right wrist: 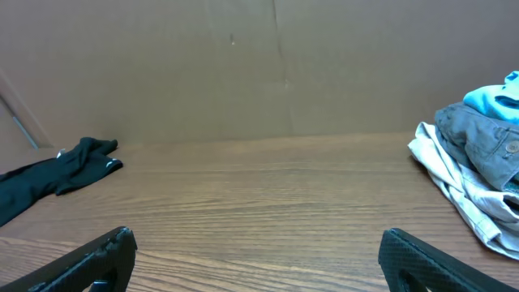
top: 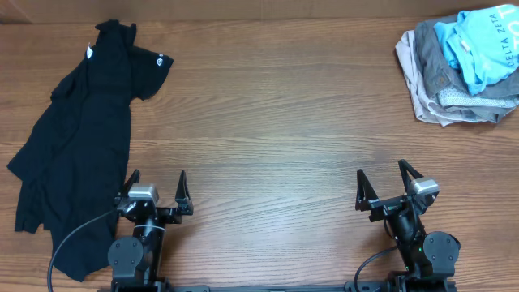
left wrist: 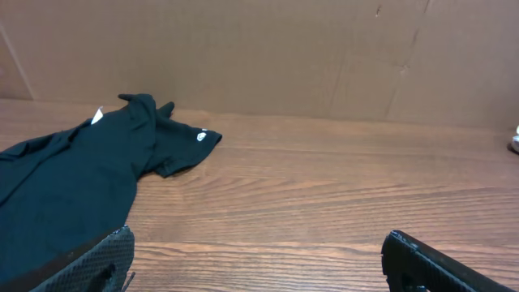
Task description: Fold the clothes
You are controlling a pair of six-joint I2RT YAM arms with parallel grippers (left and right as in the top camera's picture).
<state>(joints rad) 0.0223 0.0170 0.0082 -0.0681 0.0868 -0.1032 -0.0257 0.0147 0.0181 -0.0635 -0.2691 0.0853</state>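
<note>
Clothes lie in two separate places. A crumpled black fabric T-shirt (top: 73, 154) with a small white sleeve logo (top: 160, 59) stretches ahead of and to the left of the left gripper (top: 158, 178). Its near edge is just beside that gripper's left finger, and from the left wrist the shirt (left wrist: 73, 178) runs forward from there.

A light blue T-shirt with white lettering (top: 486, 45) sits well ahead of and to the right of the right gripper (top: 381, 172). It tops a heap with a grey garment (top: 434, 65) and a pale beige one (top: 438, 109) underneath. From the right wrist this heap shows at far right, blue (right wrist: 495, 101) above grey (right wrist: 478, 142).

Both grippers stand with their fingers spread wide and nothing between them, over bare brown wood-grain table (top: 268, 105). A plain brown cardboard wall (left wrist: 284, 57) rises beyond the table's far edge, straight ahead of both.
</note>
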